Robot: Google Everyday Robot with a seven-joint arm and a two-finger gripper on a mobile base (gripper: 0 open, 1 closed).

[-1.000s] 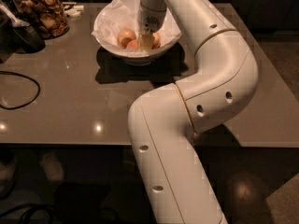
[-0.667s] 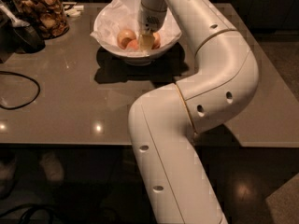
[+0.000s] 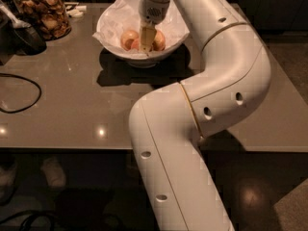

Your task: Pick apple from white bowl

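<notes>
The white bowl [image 3: 111, 47], lined with crumpled white paper, stands at the back middle of the grey table [image 3: 86, 114]. Three small apples lie in it. A pale yellow-red one [image 3: 128, 38] is at the left and another [image 3: 160, 40] at the right. The redder apple [image 3: 136, 45] shows only partly, low in the bowl, just left of my gripper. My gripper [image 3: 146, 42] reaches straight down into the bowl between the apples, touching or nearly touching the red one. The white arm [image 3: 226, 81] bends over the table's right half.
A glass jar of brown snacks [image 3: 42, 13] stands at the back left, with a dark object [image 3: 26, 38] beside it. A black cable [image 3: 19, 97] loops on the left of the table. The table's front edge [image 3: 72, 149] runs across the middle of the view.
My gripper has shifted slightly left and higher inside the bowl. The bowl and the apples have not visibly moved.
</notes>
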